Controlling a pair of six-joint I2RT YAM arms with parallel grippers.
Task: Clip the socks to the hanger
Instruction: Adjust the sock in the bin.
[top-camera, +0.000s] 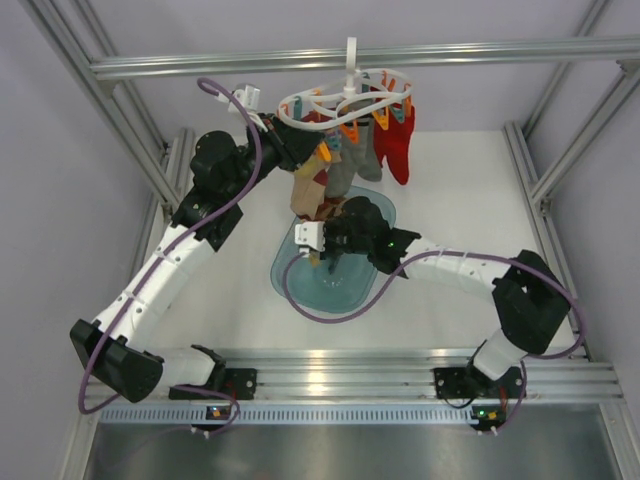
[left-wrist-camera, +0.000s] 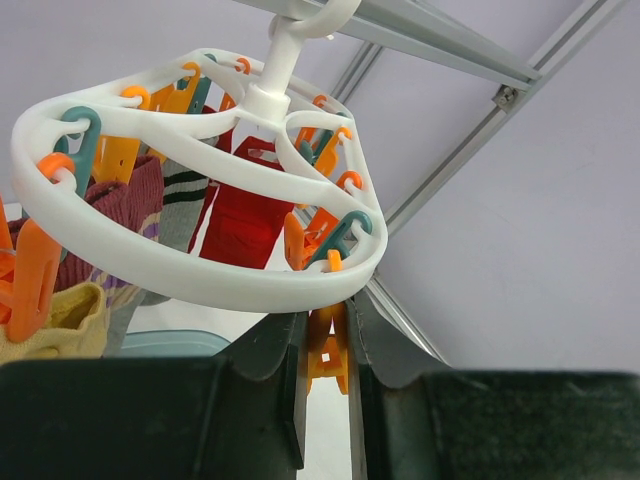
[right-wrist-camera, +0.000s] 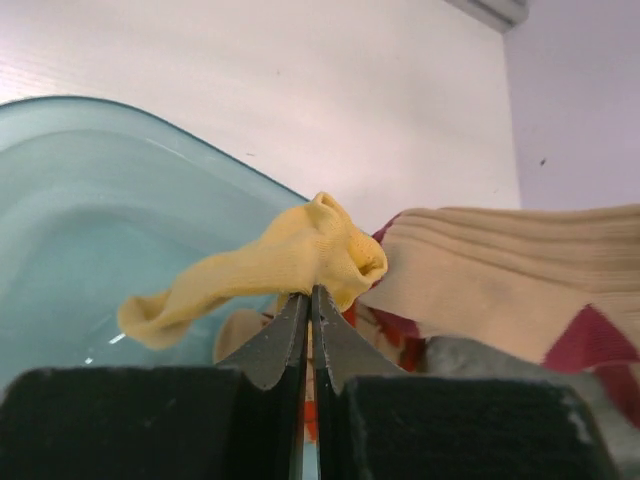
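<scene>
The white round hanger (top-camera: 345, 100) hangs by its hook from the top bar. A red sock (top-camera: 398, 150), a grey striped sock and an argyle sock (top-camera: 312, 190) hang from its clips. My left gripper (top-camera: 300, 150) is at the ring's left side. In the left wrist view it (left-wrist-camera: 328, 312) is shut on an orange clip (left-wrist-camera: 328, 355) under the ring (left-wrist-camera: 200, 275). My right gripper (top-camera: 320, 250) is over the tray, below the argyle sock. In the right wrist view it (right-wrist-camera: 311, 292) is shut on a yellow sock (right-wrist-camera: 290, 262) lifted off the tray.
The translucent blue tray (top-camera: 345, 285) lies on the white table under the hanger, and shows in the right wrist view (right-wrist-camera: 100, 200). The argyle sock (right-wrist-camera: 520, 270) hangs close beside my right gripper. Aluminium frame bars (top-camera: 300, 62) run overhead and along both sides.
</scene>
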